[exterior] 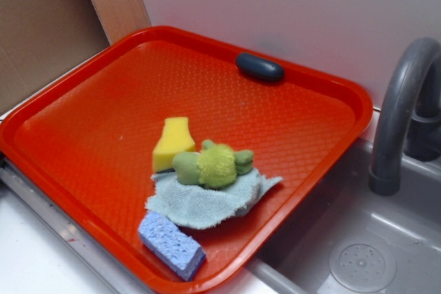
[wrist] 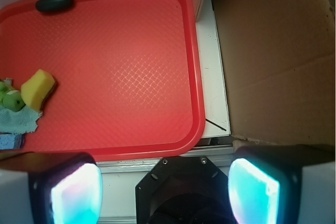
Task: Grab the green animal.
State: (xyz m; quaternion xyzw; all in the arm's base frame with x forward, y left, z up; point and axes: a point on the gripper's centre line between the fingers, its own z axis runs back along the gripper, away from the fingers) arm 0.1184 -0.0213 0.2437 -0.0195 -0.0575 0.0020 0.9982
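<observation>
The green animal point(exterior: 214, 164) is a small plush with a fuzzy lime middle and olive ends, lying on a pale blue-green cloth point(exterior: 207, 201) in the red tray point(exterior: 83, 122). In the wrist view the green animal point(wrist: 11, 98) shows only partly, at the far left edge. My gripper point(wrist: 165, 190) hangs high over the tray's near edge, far to the left of the plush. Its jaws stand wide apart with nothing between them. The arm does not appear in the exterior view.
A yellow sponge point(exterior: 172, 144) touches the plush's left side. A blue sponge point(exterior: 171, 244) lies by the tray's front rim. A dark oval object point(exterior: 260, 67) rests on the tray's back rim. A grey faucet point(exterior: 406, 111) and sink point(exterior: 358, 259) stand right. Cardboard point(wrist: 278, 56) flanks the tray.
</observation>
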